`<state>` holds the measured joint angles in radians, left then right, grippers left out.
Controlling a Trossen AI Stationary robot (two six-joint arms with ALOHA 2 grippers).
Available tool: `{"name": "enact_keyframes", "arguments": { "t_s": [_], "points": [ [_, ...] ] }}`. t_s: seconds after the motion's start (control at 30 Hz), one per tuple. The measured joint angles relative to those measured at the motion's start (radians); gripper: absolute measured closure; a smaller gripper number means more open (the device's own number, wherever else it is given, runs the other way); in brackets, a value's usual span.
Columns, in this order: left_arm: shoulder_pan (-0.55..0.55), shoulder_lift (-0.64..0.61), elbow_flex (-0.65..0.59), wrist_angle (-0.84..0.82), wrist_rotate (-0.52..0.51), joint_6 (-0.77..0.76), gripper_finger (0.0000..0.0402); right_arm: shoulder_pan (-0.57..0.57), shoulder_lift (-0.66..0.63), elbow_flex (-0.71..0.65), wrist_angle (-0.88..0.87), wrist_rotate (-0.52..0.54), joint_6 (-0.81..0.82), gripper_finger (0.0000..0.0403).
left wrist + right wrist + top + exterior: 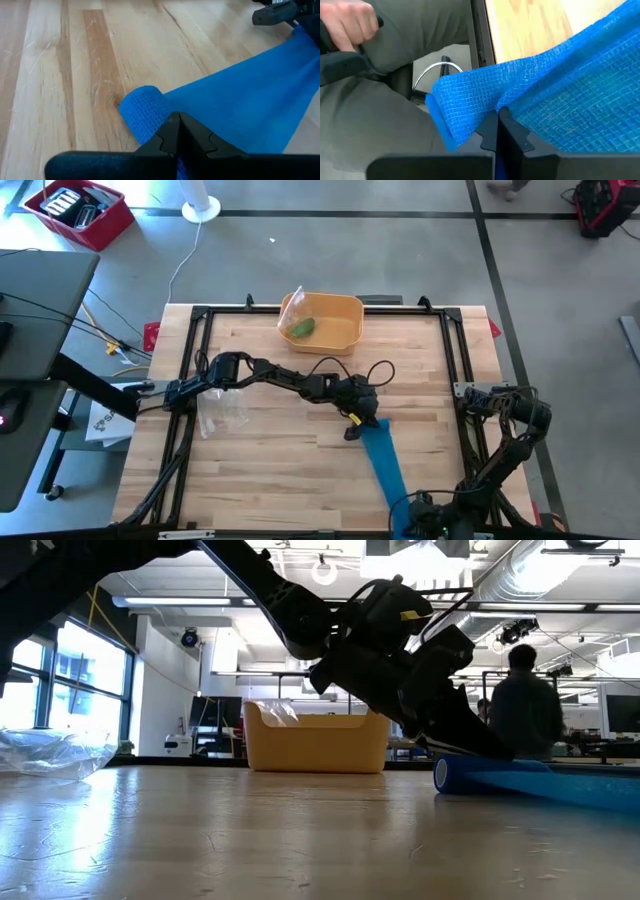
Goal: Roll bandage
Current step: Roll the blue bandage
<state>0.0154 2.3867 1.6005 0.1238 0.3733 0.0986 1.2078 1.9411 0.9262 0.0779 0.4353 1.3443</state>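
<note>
Matt woven cloth bandage [235,105], smooth wood table [75,75]

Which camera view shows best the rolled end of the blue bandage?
The left wrist view: the rolled end fills the middle, with the left gripper shut on the bandage behind it. The low view shows it side-on, small. The high view hides it under the gripper. The right wrist view shows only the flat end, held by the right gripper.

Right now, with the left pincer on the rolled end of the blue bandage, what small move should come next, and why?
Probably turn the left pincer to roll the blue elastic bandage's rolled end a bit further along the strip, toward the right pincer. Only a short roll has formed on the wooden table; a long flat strip is left, and the right pincer is shut on its far end at the table's edge.
</note>
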Motion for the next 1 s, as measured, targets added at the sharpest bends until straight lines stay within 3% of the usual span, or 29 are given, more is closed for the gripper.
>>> {"name": "enact_keyframes", "arguments": {
  "t_s": [0.23, 0.7, 1.0],
  "points": [
    [0.0, 0.0, -0.001, 0.0, 0.001, 0.001, 0.0394, -0.002, 0.0, 0.074, -0.131, -0.033, -0.017, 0.0403],
    [-0.003, 0.0, -0.001, 0.003, 0.0, -0.008, 0.0394, -0.014, 0.0, 0.37, -0.679, -0.088, -0.088, 0.0403],
    [-0.004, 0.0, -0.002, 0.01, 0.001, -0.012, 0.0394, -0.097, -0.001, 0.39, -0.731, -0.129, -0.263, 0.0403]
  ]
}}
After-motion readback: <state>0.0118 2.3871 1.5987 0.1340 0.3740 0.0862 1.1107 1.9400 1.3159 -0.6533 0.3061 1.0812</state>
